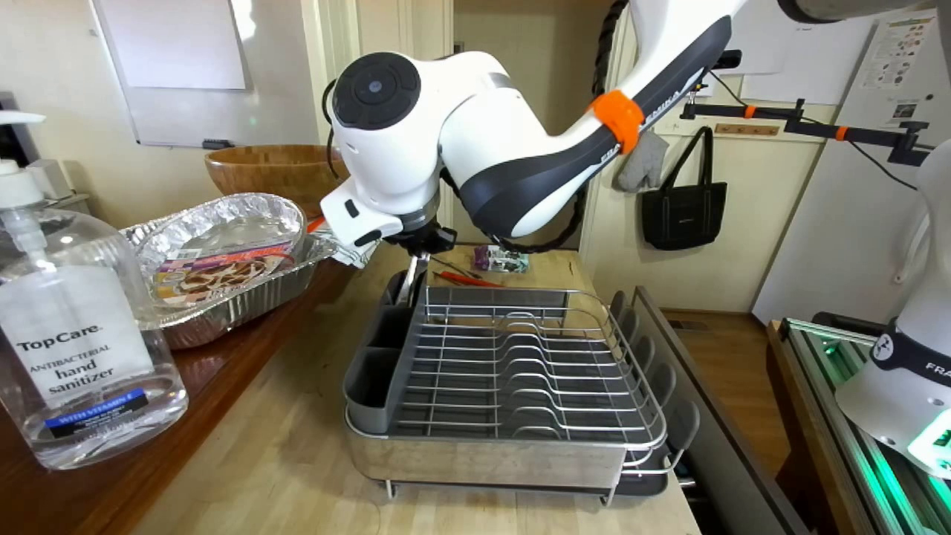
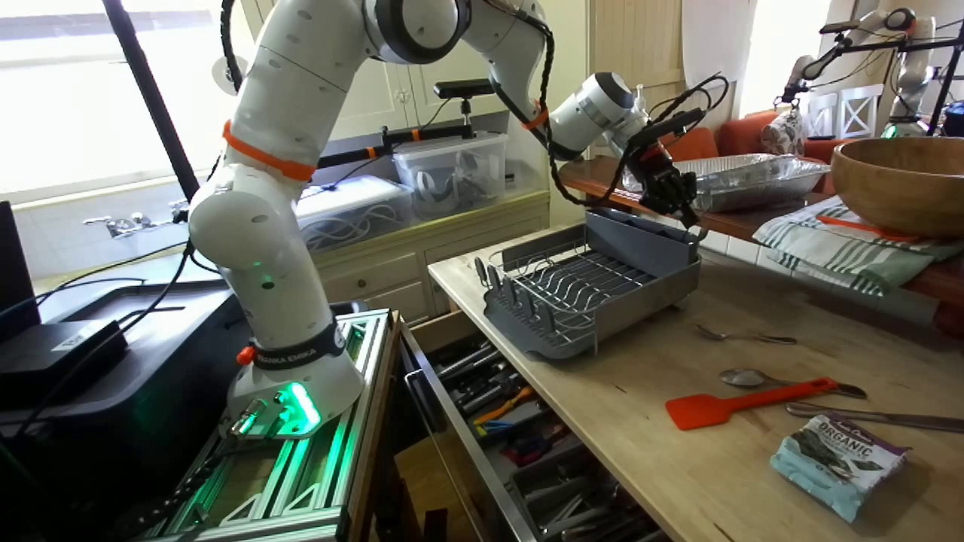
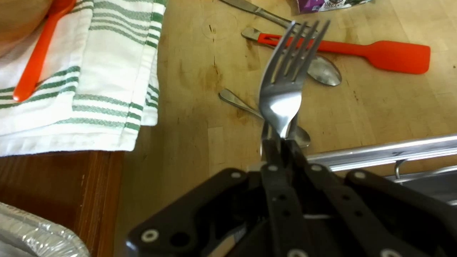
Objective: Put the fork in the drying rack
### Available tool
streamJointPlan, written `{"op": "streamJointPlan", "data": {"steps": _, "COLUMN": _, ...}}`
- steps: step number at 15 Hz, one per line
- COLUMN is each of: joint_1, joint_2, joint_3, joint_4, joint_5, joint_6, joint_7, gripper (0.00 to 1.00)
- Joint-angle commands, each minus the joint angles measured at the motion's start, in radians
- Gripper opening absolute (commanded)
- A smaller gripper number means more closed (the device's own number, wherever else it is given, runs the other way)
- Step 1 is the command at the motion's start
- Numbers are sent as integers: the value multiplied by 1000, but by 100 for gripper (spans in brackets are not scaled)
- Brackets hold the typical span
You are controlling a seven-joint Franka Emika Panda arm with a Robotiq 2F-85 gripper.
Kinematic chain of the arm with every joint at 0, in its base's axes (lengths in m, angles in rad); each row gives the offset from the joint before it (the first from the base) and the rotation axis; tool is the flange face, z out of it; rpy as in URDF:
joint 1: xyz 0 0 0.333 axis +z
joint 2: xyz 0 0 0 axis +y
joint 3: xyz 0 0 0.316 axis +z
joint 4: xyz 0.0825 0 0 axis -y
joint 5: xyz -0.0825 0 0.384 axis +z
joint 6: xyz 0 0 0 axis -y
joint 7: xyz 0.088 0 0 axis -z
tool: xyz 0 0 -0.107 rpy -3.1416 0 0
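The silvery fork [image 3: 282,96] is in my gripper [image 3: 280,142], which is shut on its neck; the tines point away past the fingertips, and the handle is mostly hidden. In both exterior views the gripper [image 1: 422,249] [image 2: 689,214] is over the far end of the grey utensil caddy [image 1: 388,327] on the wire drying rack [image 1: 490,461] [image 2: 644,309]. A silvery sliver below the gripper reaches the caddy's far compartment; I cannot tell whether it is handle or finger. The rack's rim [image 3: 385,151] shows at the wrist view's lower right.
Beyond the rack lie a spoon [image 3: 323,71], a smaller utensil [image 3: 239,101], a knife [image 3: 257,10], a red spatula [image 3: 396,55] and a snack bag [image 2: 840,459]. Foil pans [image 1: 223,253], a wooden bowl [image 1: 271,174] and a sanitizer bottle [image 1: 82,334] stand on the ledge.
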Motion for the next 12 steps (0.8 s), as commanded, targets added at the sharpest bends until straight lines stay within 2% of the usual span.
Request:
{"op": "streamJointPlan", "data": {"steps": 1, "joint_1": 7, "joint_2": 18, "joint_3": 2, "joint_4": 6, "joint_5": -38, "joint_6": 0, "joint_7": 53, "gripper": 3}}
{"op": "streamJointPlan", "data": {"steps": 3, "joint_1": 8, "joint_2": 22, "joint_3": 3, "joint_4": 7, "joint_5": -36, "joint_6": -1, "joint_7": 62, "gripper": 4}}
{"op": "streamJointPlan", "data": {"steps": 8, "joint_1": 11, "joint_2": 30, "joint_3": 3, "joint_4": 7, "joint_5": -41, "joint_6": -1, "joint_7": 83, "gripper": 15}}
{"op": "streamJointPlan", "data": {"steps": 9, "joint_1": 11, "joint_2": 32, "joint_3": 3, "joint_4": 7, "joint_5": -46, "joint_6": -1, "joint_7": 91, "gripper": 25}}
{"op": "streamJointPlan", "data": {"steps": 10, "joint_1": 11, "joint_2": 33, "joint_3": 2, "joint_4": 6, "joint_5": -51, "joint_6": 1, "joint_7": 96, "gripper": 27}}
{"op": "streamJointPlan", "data": {"steps": 12, "joint_1": 11, "joint_2": 35, "joint_3": 3, "joint_4": 8, "joint_5": -58, "joint_6": -1, "joint_7": 105, "gripper": 47}}
